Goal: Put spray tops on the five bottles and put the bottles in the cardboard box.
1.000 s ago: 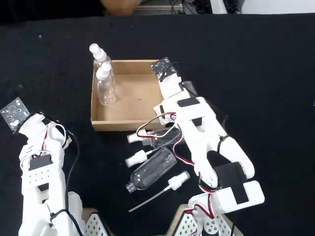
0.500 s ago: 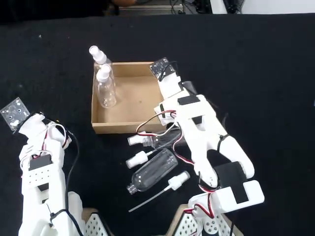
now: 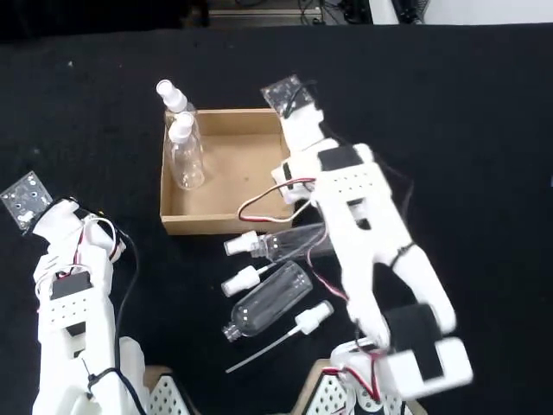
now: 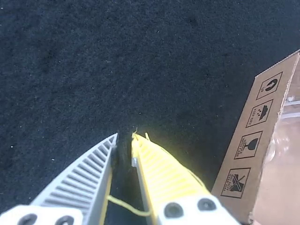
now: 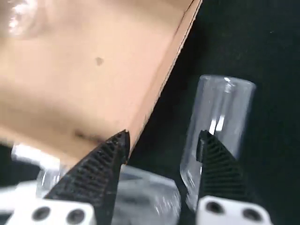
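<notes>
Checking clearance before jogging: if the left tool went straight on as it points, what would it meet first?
Probably the black table cover: the left tool points at bare cloth, and the cardboard box stands off to one side of its line. Depth is hard to judge.

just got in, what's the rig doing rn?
Right end effector, open, hovers over the cardboard box's near wall and a clear bottle lying beside it. Two capped bottles stand inside. An uncapped bottle and a loose spray top lie out front. Left end effector sits beside the box, holding nothing.
</notes>
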Available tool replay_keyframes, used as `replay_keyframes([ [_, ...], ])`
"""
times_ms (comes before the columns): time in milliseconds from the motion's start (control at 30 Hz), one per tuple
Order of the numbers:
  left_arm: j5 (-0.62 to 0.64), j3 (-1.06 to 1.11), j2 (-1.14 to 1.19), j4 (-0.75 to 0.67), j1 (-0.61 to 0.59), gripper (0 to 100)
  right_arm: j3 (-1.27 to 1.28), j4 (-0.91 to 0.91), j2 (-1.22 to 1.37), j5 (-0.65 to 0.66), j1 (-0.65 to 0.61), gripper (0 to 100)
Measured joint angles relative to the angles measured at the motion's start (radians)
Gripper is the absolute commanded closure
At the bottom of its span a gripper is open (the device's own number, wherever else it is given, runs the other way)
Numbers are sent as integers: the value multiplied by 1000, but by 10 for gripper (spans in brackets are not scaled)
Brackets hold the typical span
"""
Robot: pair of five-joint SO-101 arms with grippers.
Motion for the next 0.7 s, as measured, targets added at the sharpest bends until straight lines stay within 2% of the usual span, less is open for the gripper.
replay_keyframes([
  [133,0,0,0,0,0,960,-48,250,-100,233,8,786],
  [233,0,0,0,0,0,960,-48,419,-121,451,58,786],
  [300,0,0,0,0,0,960,-48,480,-121,551,103,786],
  [500,0,0,0,0,0,960,-48,560,-121,740,206,786],
  [700,0,0,0,0,0,960,8,620,-235,790,204,787],
])
